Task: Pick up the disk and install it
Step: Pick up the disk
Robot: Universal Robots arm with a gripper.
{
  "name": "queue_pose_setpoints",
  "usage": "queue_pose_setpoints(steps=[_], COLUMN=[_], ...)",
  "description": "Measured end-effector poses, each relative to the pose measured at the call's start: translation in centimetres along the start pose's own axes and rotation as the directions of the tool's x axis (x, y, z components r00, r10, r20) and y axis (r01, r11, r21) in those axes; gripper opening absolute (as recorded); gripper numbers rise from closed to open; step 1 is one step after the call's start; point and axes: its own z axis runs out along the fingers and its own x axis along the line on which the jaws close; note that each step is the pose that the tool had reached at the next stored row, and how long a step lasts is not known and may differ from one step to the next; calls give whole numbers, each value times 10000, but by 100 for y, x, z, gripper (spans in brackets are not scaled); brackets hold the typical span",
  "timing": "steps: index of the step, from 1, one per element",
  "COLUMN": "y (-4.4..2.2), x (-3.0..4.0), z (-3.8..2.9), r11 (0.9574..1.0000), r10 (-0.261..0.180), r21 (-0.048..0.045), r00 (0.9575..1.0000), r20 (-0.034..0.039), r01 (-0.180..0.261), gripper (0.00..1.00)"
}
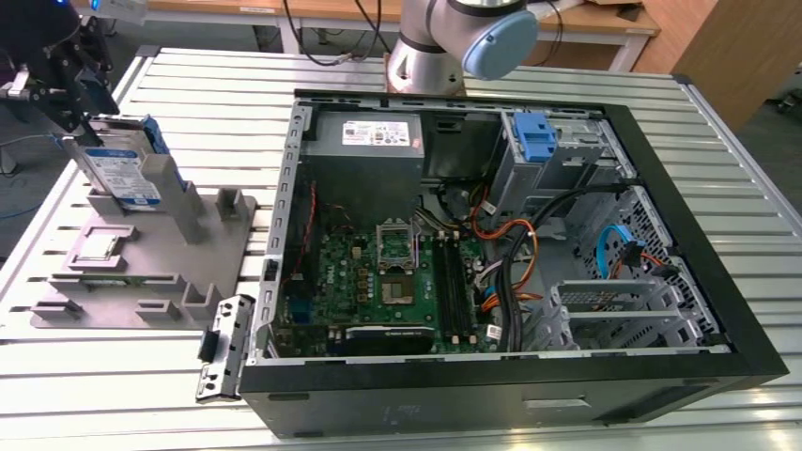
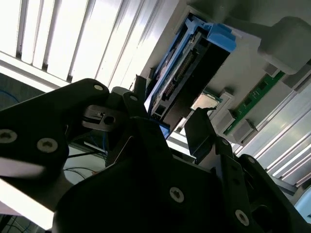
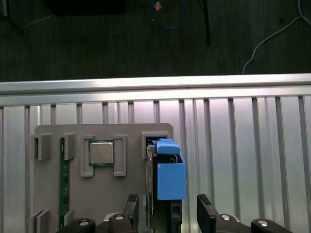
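Our hand [image 3: 167, 200] hangs open astride the disk [image 1: 122, 176], a finger on either side and a gap showing beside one of them. To do this well, we judge, it should sit centred and square on the flat faces before closing, clear of the blue rails. The disk stands on edge in a slot at the grey fixture's [image 1: 126, 272] edge on the counter [image 1: 113, 395] — silver metal, white-and-blue label, blue plastic along its edges.

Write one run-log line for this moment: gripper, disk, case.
gripper: open, straddling disk | disk: upright in grey fixture, not lifted | case: open, disk not installed
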Motion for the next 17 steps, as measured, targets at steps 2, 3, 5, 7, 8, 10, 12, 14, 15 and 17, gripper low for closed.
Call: queue_pose_setpoints(steps=[2,3,5,7,8,10,12,14,15,17], y=[0,0,-1,-2,-2,-3,-3,-3,-3,-3], x=[-1,-1,1,2,3,4,5,5,5,5], z=[0,2,13,33,43,66,84,84,84,85], r11=[10000,10000,10000,10000,10000,10000,10000,10000,10000,10000], r10=[-15,-21,-30,-38,-41,-49,-57,-60,-61,-65], r21=[-1,-2,0,-8,-11,-19,-29,-31,-31,-30], r00=[10000,10000,10000,10000,10000,10000,10000,10000,10000,10000], r20=[22,22,9,-13,-19,-29,-38,-39,-39,-38], r01=[15,21,30,38,41,49,57,60,60,65], gripper=[59,59,59,59,59,59,59,59,59,59])
